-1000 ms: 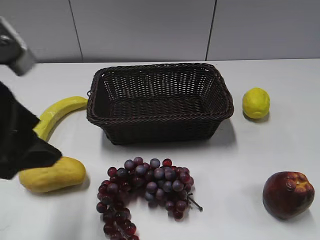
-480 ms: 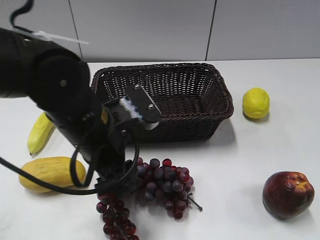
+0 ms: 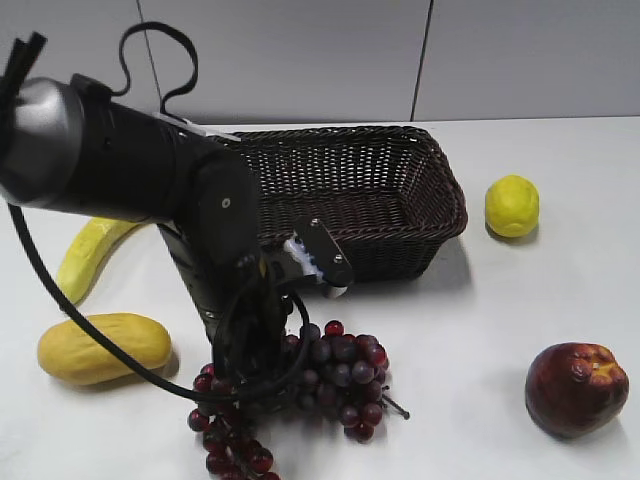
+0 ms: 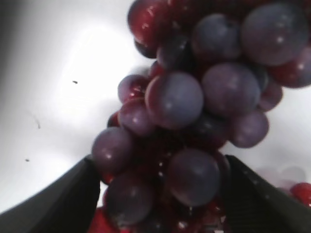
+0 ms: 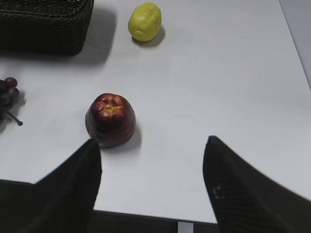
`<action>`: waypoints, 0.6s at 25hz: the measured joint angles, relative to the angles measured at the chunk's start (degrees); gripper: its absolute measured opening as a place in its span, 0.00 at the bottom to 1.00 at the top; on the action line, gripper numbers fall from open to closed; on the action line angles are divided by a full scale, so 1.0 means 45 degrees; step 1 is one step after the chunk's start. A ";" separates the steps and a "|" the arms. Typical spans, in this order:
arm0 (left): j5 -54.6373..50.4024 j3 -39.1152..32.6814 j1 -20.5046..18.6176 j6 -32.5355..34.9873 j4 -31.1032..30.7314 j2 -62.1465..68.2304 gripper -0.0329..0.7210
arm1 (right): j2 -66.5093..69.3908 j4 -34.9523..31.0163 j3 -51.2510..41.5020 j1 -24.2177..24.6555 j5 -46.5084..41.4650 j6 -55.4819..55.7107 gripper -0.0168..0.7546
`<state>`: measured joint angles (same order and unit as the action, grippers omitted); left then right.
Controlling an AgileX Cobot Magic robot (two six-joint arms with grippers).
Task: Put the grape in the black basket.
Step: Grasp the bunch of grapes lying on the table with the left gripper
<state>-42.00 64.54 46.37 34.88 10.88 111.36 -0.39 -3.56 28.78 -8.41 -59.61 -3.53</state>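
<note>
- Dark red and purple, the grape (image 3: 320, 375) bunch lies on the white table (image 3: 470, 320) just in front of the black basket (image 3: 400, 190), a tail of berries trailing toward the near edge on my left.
- From the exterior view I see my left arm slanting down from the upper left, its wrist crossing the basket's left end and the left gripper (image 4: 160, 194) buried in the left side of the bunch.
- Up close in the left wrist view, the berries fill the frame; the two dark fingers (image 4: 58, 204) stand apart on either side of the cluster, with grapes between them. I cannot tell whether the pads are pressing on the fruit yet.
- Woven wicker with a braided rim, the basket sits at the back of the table, and what I can see of its inside holds no fruit.
- My right gripper (image 5: 153, 189) hovers wide open above bare table, holding nothing, with a dark red apple-like fruit (image 5: 111, 120) just ahead of its left finger.
- That fruit sits well apart from the bunch, at the front right in the exterior view.
- A lemon (image 3: 512, 205) rests to the right of the basket, near its far corner.
- Two long yellow fruits lie on the left: a curved banana (image 3: 85, 255) partly behind my arm, and a stubby yellow mango-like fruit (image 3: 104, 347) nearer the front.
</note>
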 joint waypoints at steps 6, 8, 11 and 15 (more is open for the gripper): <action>-0.0011 0.0000 0.0000 0.0025 0.0438 0.0076 0.48 | 0.0000 0.0000 0.0000 0.0000 0.0000 0.0000 0.67; -0.0197 0.0014 0.0000 0.0025 0.0531 -0.0023 0.37 | 0.0000 0.0000 0.0000 0.0000 0.0000 0.0000 0.67; -0.1084 0.0180 0.0000 0.0025 0.0476 -0.0366 0.37 | 0.0000 0.0000 0.0000 0.0000 0.0000 0.0000 0.67; -0.2500 0.0906 0.0000 0.0040 -0.0274 -0.1353 0.35 | 0.0000 0.0000 0.0000 0.0000 0.0000 0.0000 0.67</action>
<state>-53.24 68.62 46.37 35.06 9.64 105.27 -0.39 -3.56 28.78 -8.41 -59.61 -3.53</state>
